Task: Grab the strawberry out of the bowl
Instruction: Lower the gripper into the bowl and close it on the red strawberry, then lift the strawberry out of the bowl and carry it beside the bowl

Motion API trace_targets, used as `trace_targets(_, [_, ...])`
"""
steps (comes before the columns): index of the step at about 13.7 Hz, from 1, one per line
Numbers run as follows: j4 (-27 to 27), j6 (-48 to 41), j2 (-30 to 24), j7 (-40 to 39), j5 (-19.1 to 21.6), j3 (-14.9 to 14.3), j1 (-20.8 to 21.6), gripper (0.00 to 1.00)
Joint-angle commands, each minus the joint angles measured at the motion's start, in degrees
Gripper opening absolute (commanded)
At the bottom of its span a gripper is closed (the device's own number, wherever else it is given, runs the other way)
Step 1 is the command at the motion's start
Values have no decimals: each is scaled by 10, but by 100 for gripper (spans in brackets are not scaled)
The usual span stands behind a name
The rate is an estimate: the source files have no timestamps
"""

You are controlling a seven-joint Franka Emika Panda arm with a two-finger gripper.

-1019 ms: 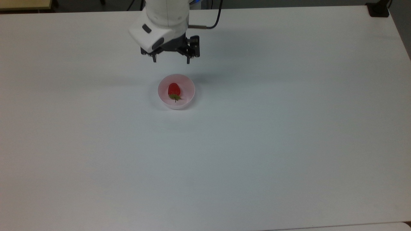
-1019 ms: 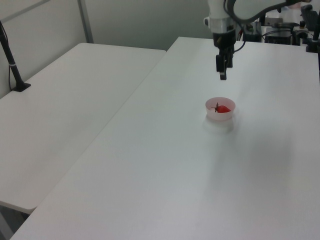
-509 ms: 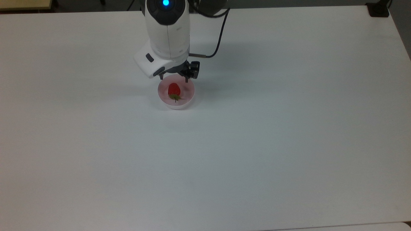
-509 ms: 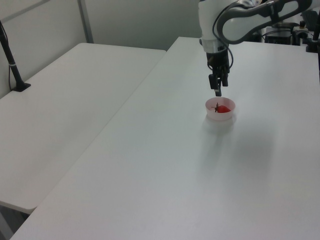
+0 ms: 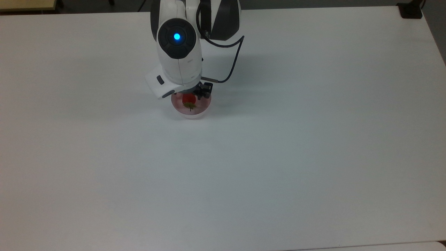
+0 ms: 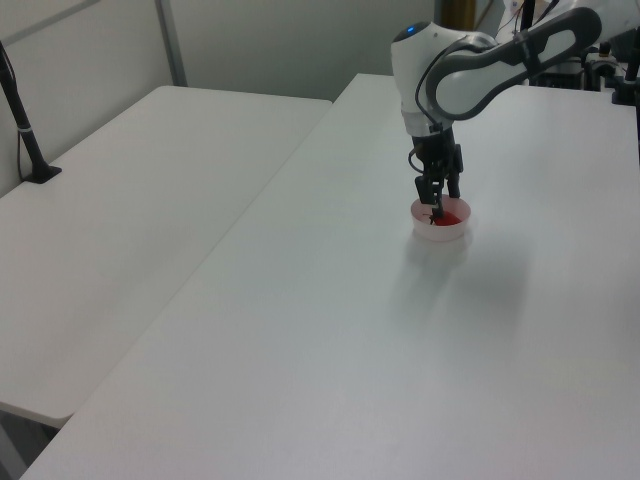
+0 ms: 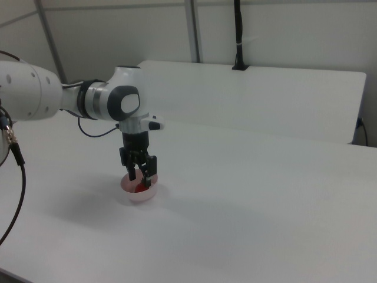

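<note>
Arm hides a little of the strawberry and bowl.

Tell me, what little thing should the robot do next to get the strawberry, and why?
Probably close its fingers. In the right view the gripper is open and reaches down into the bowl, a finger on each side of the strawberry. The berry lies in the bowl, not yet lifted, so a gentle squeeze looks like the next step before raising it.
</note>
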Motion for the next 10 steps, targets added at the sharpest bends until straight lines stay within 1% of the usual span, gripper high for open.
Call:
trace_targets(1, [-13,44,14,37,-13,-2,7,73])
trace_targets(3, [-14,45,19,37,-17,-1,9,68])
trace_targets(4, [-13,48,22,37,-17,-2,9,64])
trace_targets(5, [-14,52,23,37,-17,-1,12,52])
trace_targets(6, [-14,52,23,35,-22,-1,14,37])
trace_targets(7, [-13,51,21,31,-24,-1,13,18])
trace_targets(8, [-11,45,15,24,-24,-2,11,13])
trace_targets(10, [-6,11,-10,-8,-23,-2,8,13])
